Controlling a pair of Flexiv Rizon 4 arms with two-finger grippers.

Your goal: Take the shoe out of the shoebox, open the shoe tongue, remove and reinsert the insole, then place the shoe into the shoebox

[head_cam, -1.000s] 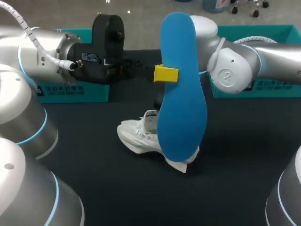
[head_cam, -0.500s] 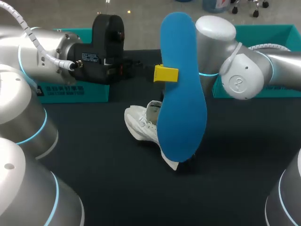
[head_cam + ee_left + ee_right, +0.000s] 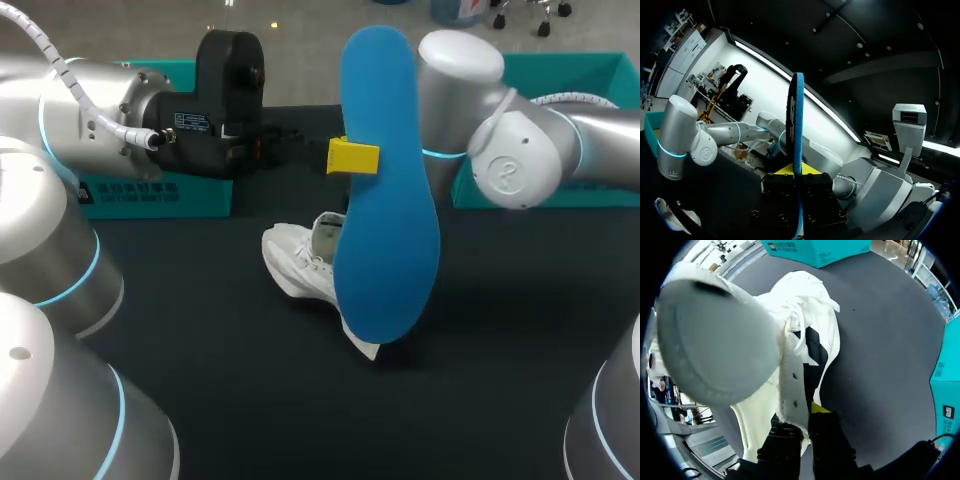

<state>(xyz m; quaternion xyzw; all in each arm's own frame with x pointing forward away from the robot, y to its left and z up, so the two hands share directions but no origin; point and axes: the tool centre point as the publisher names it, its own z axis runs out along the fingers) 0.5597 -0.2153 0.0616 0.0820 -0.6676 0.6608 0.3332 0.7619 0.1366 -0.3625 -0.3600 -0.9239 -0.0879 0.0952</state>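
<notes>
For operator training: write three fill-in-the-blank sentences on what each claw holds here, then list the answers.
1. The left claw is shut on the ___ insole.
2. The right claw is shut on the ___ shoe.
3. The insole is ___ of the shoe, held upright above the table.
Missing words: blue; white; out.

Plain bright blue marks the insole (image 3: 385,190); white, the shoe (image 3: 300,262) — upper, laces and sole alike. The shoebox (image 3: 150,195) is teal with black print on its side; the table (image 3: 200,400), matt black. Left gripper (image 3: 352,157): black body, yellow tips. Left arm (image 3: 90,100) and right arm (image 3: 520,150): silver-grey shells — joints ringed in pale cyan.
</notes>
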